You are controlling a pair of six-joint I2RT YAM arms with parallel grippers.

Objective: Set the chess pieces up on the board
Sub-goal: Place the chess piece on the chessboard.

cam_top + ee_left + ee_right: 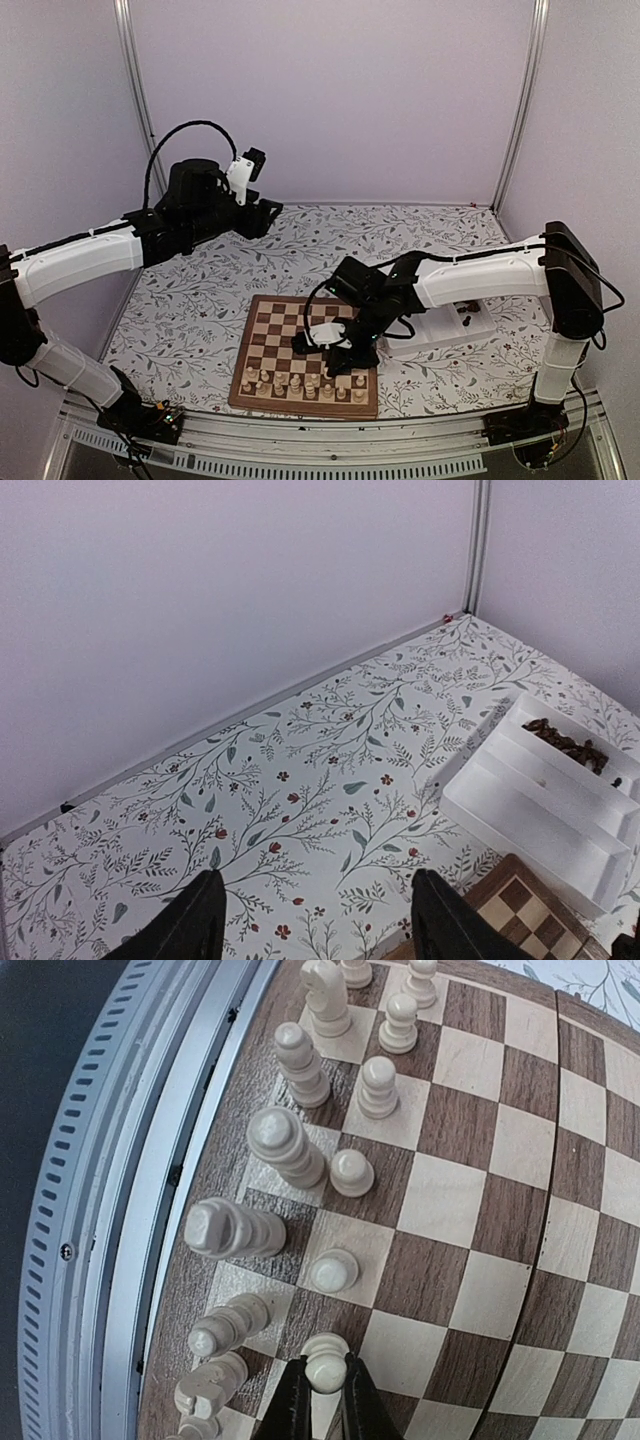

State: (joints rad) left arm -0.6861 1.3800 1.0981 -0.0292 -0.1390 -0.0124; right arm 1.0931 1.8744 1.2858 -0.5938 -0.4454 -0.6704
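Wrist view of the right gripper: its jaws are drawn narrow on a pale pawn. The pawn's round head is between the fingertips and its base shows just beyond them, but whether it touches the board cannot be told. The chief hazard lies close in. Two pale back-row pieces stand just beside the gripper on its left, and the next pawn stands just beyond the fingertips. A finger swinging outward on release, or a sideways drift while lowering or withdrawing, would probably topple one of them, and a falling piece could knock others down along the row. A release with the pawn tilted, or straddling a line between squares, would likely leave it lying down or off-centre. Farther ahead of the gripper, the remaining pale pieces line the board's edge next to the metal rail, and the squares to the gripper's right carry no pieces in this view. The left gripper has its jaws wide and holds nothing. It is raised over the tabletop, well apart from the pale rows. The white tray lies ahead and to its right, and the dark pieces in the tray's far compartment are not yet placed.
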